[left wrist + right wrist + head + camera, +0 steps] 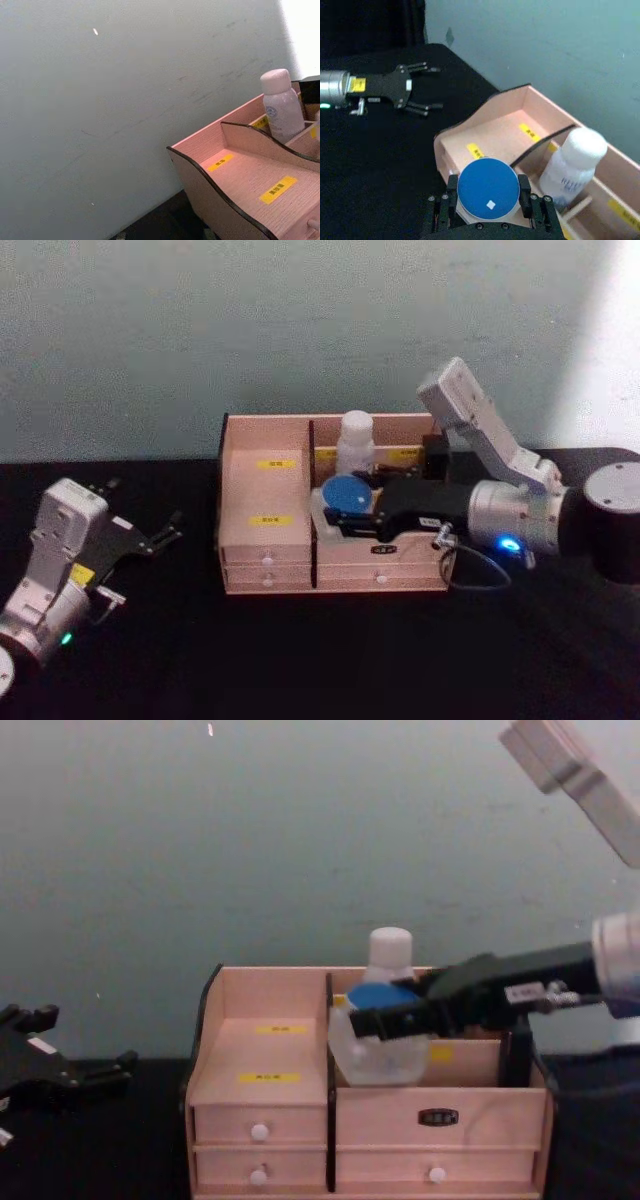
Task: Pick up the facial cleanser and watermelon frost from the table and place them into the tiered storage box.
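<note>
A blue-lidded translucent jar (347, 492) is clamped by the right gripper (345, 516) over the light wooden tiered storage box (262, 540) (yellow labels (277, 464) illegible). The left gripper (170, 532) is spread, empty.

1. One tiered storage box (262, 502), with three drawers (438, 1118).
2. Two containers: one blue-lidded jar (347, 492) between the right gripper's (487, 186) fingers (523, 188), one white-capped bottle (355, 440) just beyond that gripper.
3. Two grippers, the left gripper (427, 88) well apart.
</note>
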`<state>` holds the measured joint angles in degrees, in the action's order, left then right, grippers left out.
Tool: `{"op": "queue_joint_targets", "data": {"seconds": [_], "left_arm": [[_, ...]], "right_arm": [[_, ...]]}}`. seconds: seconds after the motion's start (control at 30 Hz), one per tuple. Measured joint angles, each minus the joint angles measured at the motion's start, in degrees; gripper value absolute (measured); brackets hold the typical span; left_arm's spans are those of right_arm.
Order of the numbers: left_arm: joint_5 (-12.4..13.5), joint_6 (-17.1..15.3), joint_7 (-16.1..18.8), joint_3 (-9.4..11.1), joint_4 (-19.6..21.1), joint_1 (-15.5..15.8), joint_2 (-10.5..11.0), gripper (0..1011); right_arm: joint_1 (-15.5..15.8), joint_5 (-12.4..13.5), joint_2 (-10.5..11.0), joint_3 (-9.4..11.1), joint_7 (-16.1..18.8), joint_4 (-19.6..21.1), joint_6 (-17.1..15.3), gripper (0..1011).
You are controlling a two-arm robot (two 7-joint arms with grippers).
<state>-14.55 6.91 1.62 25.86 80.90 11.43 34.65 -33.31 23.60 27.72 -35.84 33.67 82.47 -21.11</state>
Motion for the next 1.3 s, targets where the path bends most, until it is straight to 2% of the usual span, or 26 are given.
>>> {"op": "queue_joint_targets", "data": {"seconds": [0.23, 0.47, 0.77, 1.3], "left_arm": [[0.00, 0.00, 0.00, 0.00, 0.00, 0.00, 0.00, 1001], [0.00, 0.00, 0.00, 0.00, 0.00, 0.00, 0.00, 1001], [0.00, 0.00, 0.00, 0.00, 0.00, 0.00, 0.00, 1001], [0.00, 0.00, 0.00, 0.00, 0.00, 0.00, 0.00, 1001]], "right_arm": [[-2.79, -0.33, -2.76, -0.86, -0.07, -3.10, 0.54, 713], [-5.97, -0.71, -6.50, -1.78, -0.75, -7.38, 0.10, 715], [-9.81, -1.54, -11.55, -2.44, -2.09, -14.63, -0.28, 715], [-13.90, -3.96, -17.50, -2.87, -2.06, -25.80, 2.33, 715]]}}
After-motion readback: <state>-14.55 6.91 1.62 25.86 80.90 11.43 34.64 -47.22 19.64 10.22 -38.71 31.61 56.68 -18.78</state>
